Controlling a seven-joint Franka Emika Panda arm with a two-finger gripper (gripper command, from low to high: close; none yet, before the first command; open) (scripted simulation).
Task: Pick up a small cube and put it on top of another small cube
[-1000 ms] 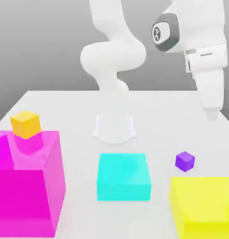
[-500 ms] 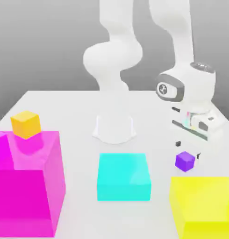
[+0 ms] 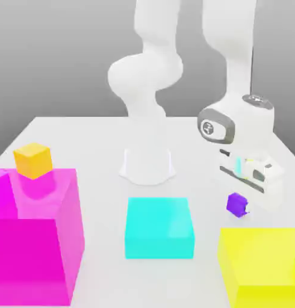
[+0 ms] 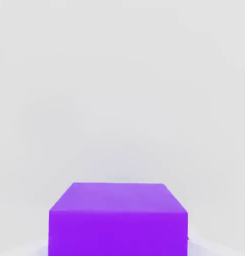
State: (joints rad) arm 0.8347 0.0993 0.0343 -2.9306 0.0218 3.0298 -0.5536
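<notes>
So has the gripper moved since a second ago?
Yes. The gripper has dropped a little further down onto the purple cube, beside the yellow block.

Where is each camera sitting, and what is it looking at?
Exterior view: sits off the arm, facing the robot's base across the white table; sees the arm, its claw shut on the purple cube, the orange-yellow cube on the pink block.
Hand view: rides on the hand, looking at the purple cube up close.
Shared: the purple cube and the table.
</notes>
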